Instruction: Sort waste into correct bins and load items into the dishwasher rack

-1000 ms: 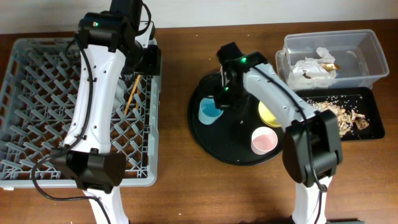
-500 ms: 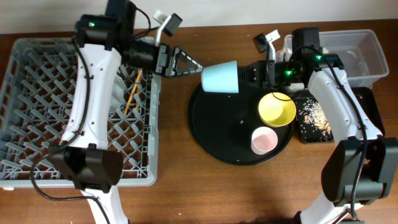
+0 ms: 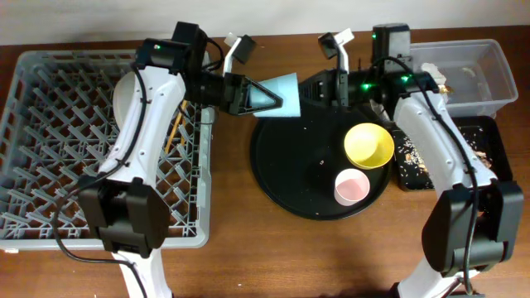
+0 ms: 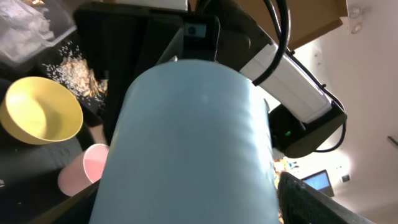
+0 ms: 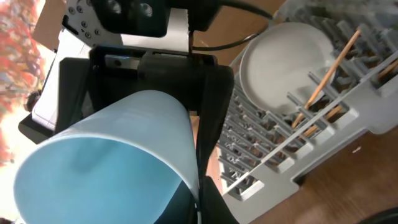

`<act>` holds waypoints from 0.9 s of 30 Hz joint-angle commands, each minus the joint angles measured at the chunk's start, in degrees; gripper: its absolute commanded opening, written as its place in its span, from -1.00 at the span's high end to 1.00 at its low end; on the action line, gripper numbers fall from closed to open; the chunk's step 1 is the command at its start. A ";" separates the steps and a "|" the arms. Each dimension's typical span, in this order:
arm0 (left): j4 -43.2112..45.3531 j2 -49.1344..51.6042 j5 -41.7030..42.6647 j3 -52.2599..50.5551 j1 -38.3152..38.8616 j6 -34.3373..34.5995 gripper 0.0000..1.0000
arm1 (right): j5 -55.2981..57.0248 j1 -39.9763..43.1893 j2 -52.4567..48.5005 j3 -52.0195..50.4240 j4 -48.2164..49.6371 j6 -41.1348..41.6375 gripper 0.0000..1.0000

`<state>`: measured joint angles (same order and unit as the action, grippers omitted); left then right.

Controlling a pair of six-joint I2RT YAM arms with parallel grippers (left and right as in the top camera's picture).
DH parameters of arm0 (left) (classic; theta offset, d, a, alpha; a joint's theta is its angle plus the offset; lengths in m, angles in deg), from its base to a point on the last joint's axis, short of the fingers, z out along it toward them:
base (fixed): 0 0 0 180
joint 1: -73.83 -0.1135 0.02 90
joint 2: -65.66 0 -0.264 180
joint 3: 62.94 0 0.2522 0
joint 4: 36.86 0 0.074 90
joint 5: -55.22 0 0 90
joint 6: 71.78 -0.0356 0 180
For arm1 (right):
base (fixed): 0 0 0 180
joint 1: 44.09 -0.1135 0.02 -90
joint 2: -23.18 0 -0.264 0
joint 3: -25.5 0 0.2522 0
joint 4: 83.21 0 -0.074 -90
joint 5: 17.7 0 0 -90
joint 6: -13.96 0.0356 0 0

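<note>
The light-blue cup (image 3: 277,93) hangs on its side above the left edge of the round black tray, near the grey dishwasher rack (image 3: 50,141). My right gripper (image 3: 310,89) is shut on its rim, as the right wrist view shows (image 5: 199,208). My left gripper (image 3: 267,93) has its jaws spread around the cup's body (image 4: 193,143), close to its sides. The yellow bowl (image 3: 369,145) and the pink cup (image 3: 351,187) stand on the round tray. The pale plate (image 5: 286,62) and the chopsticks (image 3: 175,124) are in the rack.
The clear tub (image 3: 476,58) at the back right holds white tissue (image 3: 431,79). The shallow black tray (image 3: 489,136) in front of it holds beige scraps (image 3: 418,153). My right arm reaches over both. The rack fills the left of the table.
The right gripper lifted the blue cup off the round tray. The left gripper swung out from the rack and now has its jaws around the cup.
</note>
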<state>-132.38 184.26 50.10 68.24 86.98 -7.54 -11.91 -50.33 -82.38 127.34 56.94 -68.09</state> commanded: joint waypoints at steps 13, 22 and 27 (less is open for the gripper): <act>0.26 -0.46 2.82 -0.15 -0.81 -1.11 0.29 | 3.89 0.13 0.09 0.11 2.75 4.90 -0.24; -0.15 -9.29 -48.85 5.86 -6.27 15.02 0.33 | 27.56 16.11 0.09 0.11 -20.76 -2.27 -0.55; -8.28 -12.94 -80.74 5.51 -6.29 25.68 0.34 | 44.78 13.97 0.09 0.11 -31.28 -4.57 -0.55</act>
<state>-137.04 172.22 -9.46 73.44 80.81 10.34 22.54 -35.40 -82.42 127.49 27.04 -70.43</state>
